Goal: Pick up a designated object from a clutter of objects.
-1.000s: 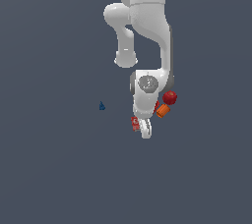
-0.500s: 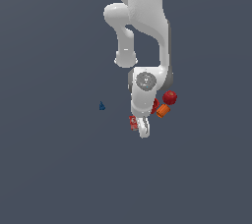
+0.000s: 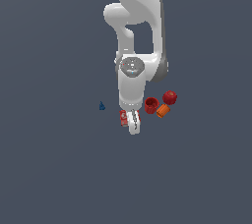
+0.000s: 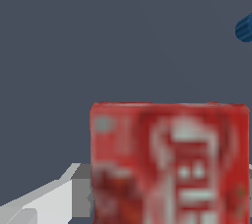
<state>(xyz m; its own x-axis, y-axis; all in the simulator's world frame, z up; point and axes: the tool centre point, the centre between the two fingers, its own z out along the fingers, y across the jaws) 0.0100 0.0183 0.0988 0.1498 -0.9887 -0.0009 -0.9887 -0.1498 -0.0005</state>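
1. The white robot arm (image 3: 135, 31) reaches straight down from the top of the exterior view, and its gripper (image 3: 133, 126) sits low over the dark grey table (image 3: 49, 169).
2. The red box (image 3: 123, 117) with white label markings is held in the gripper, on the exterior view's left of it, partly hidden behind the white fingers (image 3: 133, 122).
3. In the wrist view the red box (image 4: 170, 164) fills the lower middle of the picture, its printed face turned toward the camera and blurred from closeness. One pale grey finger (image 4: 47, 201) shows beside the box, close to its edge.
4. The gripper is clamped on the box: the box has moved along with it in the exterior view, though the wrist view shows only one finger.
5. A red cup (image 3: 150, 104) stands to the exterior view's right of the arm's wrist, with an orange cylinder (image 3: 163, 111) just beside it and a red ball (image 3: 170, 97) a little farther right.
6. A tiny blue cone (image 3: 102, 105) stands apart from the others on the exterior view's left; in the wrist view the same blue cone (image 4: 244, 28) appears cut off at the picture's edge.
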